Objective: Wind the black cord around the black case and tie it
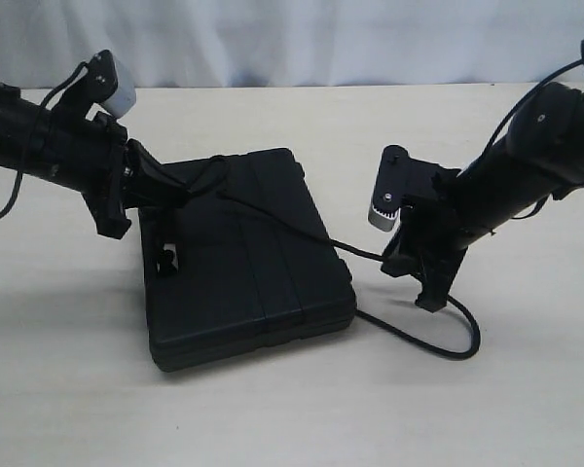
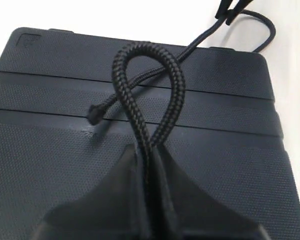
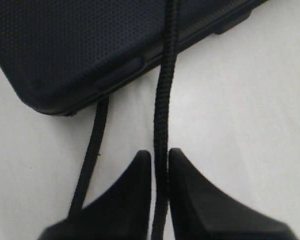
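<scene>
The black case (image 1: 243, 263) lies flat on the table, lid up. Above its left part my left gripper (image 1: 172, 197) is shut on the black cord (image 2: 150, 75), and a doubled loop of it stands out past the fingertips (image 2: 162, 160). A blunt tip (image 2: 94, 115) is over the lid. From there the black cord (image 1: 302, 232) crosses the lid to my right gripper (image 3: 160, 157), just off the case's right edge. Its jaws stand barely apart, with the black cord (image 3: 162, 100) running between them and a sliver of light on each side.
Beyond the right gripper the cord sags in a loop (image 1: 457, 345) on the pale table (image 1: 487, 409) and runs back under the case's right edge. A white curtain (image 1: 321, 39) closes off the back. Both arms' own smooth cables hang near the wrists.
</scene>
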Controlling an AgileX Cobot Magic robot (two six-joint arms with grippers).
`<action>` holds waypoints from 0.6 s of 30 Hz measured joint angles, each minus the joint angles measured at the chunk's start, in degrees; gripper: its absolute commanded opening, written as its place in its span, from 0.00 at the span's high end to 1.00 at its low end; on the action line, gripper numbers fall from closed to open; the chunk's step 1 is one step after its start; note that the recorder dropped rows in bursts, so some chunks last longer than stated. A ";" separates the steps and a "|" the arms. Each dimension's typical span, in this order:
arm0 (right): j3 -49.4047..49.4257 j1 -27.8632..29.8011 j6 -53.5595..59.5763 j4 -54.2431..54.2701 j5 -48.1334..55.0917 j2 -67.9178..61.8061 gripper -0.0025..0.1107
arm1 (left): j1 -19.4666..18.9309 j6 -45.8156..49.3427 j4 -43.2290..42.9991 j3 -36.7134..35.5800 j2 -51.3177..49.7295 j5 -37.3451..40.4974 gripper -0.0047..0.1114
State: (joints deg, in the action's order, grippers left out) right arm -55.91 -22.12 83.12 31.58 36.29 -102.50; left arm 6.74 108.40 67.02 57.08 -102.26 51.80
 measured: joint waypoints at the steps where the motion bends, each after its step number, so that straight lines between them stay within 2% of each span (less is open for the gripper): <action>1: 0.00 0.00 0.29 0.23 0.00 0.00 0.67 | 0.00 0.11 0.11 0.00 0.00 0.00 0.96; 5: 0.00 0.00 1.72 0.77 0.00 0.00 0.52 | 0.00 0.52 0.21 0.00 0.00 -0.10 0.96; 6: 0.00 0.00 1.85 1.00 0.00 0.00 0.45 | 0.00 0.52 0.22 0.00 0.00 -0.25 0.96; 9: 0.00 0.00 2.32 3.25 -0.51 0.00 0.36 | 0.00 0.73 0.35 0.00 0.00 -0.89 0.96; 12: 0.00 0.00 2.72 4.23 -1.06 0.00 0.32 | 0.00 0.73 0.57 0.00 0.00 -1.00 0.96; 18: -0.94 0.00 2.40 5.15 -2.85 -0.09 0.31 | 0.00 0.85 0.57 0.00 0.00 -1.32 0.96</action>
State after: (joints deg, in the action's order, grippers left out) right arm -56.85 -22.12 85.53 36.73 33.44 -102.60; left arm 6.74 109.25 67.59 57.08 -102.26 50.49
